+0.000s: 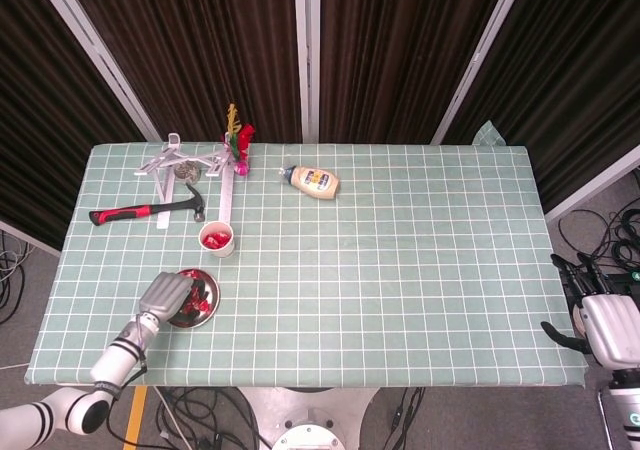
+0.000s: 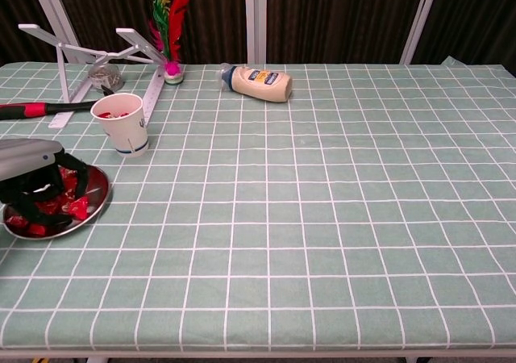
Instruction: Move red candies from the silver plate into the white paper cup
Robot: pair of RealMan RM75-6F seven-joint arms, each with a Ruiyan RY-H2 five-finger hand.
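The left robot hand (image 2: 32,177) reaches down into the one silver plate (image 2: 95,205), fingers curled over the red candies (image 2: 74,208); whether it holds any, I cannot tell. One white paper cup (image 2: 122,123) stands near, with red candies inside. The right robot hand (image 1: 600,320) hangs off the worktop (image 1: 400,270), fingers apart, holding nothing.

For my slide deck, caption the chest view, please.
Left robot hand reaches into the silver plate of red candies beside the white paper cup.

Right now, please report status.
Left hand over silver plate, fingers among red candies. Right hand off-table, idle. Paper cup unobstructed.
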